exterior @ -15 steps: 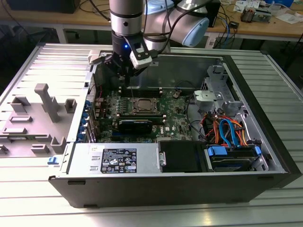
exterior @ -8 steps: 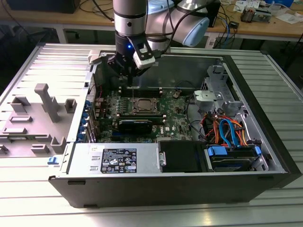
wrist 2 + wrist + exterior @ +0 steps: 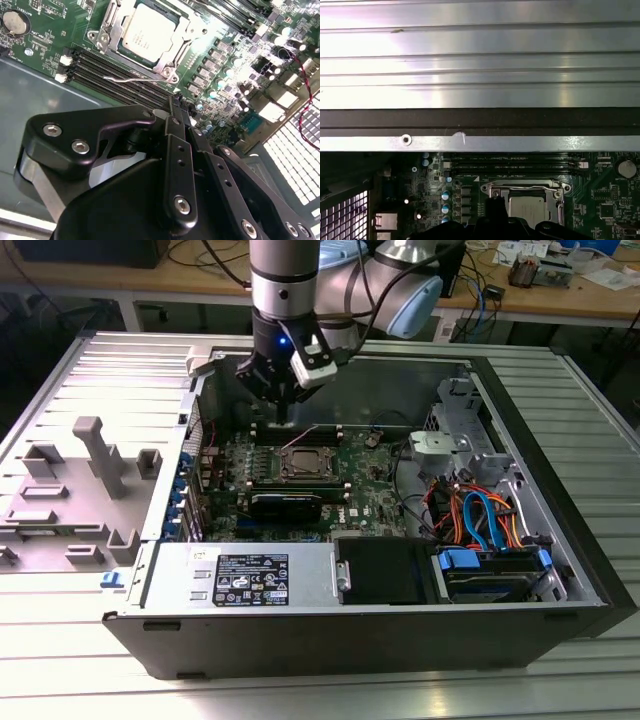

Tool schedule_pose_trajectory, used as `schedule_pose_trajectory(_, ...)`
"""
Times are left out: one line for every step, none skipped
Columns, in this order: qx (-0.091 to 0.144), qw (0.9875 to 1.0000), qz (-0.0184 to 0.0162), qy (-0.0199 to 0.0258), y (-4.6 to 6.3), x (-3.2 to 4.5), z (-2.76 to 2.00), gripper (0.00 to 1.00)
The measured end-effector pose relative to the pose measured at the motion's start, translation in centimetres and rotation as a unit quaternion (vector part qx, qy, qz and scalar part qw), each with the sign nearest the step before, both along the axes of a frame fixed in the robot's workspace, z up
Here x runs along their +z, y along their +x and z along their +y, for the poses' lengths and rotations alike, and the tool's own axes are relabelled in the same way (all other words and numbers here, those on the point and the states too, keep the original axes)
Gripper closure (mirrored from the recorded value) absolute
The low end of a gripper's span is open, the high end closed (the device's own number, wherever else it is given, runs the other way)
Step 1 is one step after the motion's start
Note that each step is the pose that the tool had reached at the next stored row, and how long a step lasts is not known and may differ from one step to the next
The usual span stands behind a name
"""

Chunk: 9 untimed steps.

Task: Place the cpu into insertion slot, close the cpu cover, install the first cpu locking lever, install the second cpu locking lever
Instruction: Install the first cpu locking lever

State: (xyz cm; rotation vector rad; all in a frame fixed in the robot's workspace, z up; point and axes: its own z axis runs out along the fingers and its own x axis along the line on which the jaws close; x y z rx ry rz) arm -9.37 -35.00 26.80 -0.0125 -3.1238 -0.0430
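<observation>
Above the memory slots (image 3: pixel 115 72), just beside the insertion slot (image 3: pixel 100 37): arm (image 3: pixel 283 280) upright, wrist aimed straight down into the open computer case (image 3: pixel 380 630). Gripper (image 3: pixel 284 412) pressed together, pinching nothing. Counted: one cpu (image 3: pixel 147 32) seated in slot; one cpu cover (image 3: pixel 167 62) flat around it; two wire locking levers (image 3: pixel 135 79) (one unlatched, sticking out over the memory slots).

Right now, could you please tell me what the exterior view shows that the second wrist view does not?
The exterior view adds the power supply, the blue and orange cables and the grey plastic fixtures. The second wrist view adds a bright perforated grille and the black linkage's screw heads. Both share the cpu and green motherboard.
</observation>
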Motion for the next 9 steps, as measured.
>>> schedule_pose_trajectory(0.0,1.0,0.0,-0.0001,0.03,-0.11,0.01,0.89)
schedule_pose_trajectory(0.001,1.0,0.0,-0.0003,0.06,-0.22,0.03,0.89)
schedule_pose_trajectory(0.004,1.0,0.0,-0.0004,0.12,-0.36,0.03,0.89)
schedule_pose_trajectory(0.007,1.0,0.0,-0.0004,0.14,-0.44,0.03,0.89)
schedule_pose_trajectory(0.009,1.0,0.0,-0.0005,0.15,-0.48,0.03,0.89)
schedule_pose_trajectory(0.011,0.9999,0.0,-0.0005,0.17,-0.54,0.03,0.89)
schedule_pose_trajectory(0.012,0.9999,0.0,-0.0007,0.21,-0.63,0.03,0.89)
schedule_pose_trajectory(0.012,0.9999,0.0,-0.0009,0.26,-0.72,0.03,0.89)
schedule_pose_trajectory(0.012,0.9999,0.0,-0.0011,0.31,-0.85,0.03,0.89)
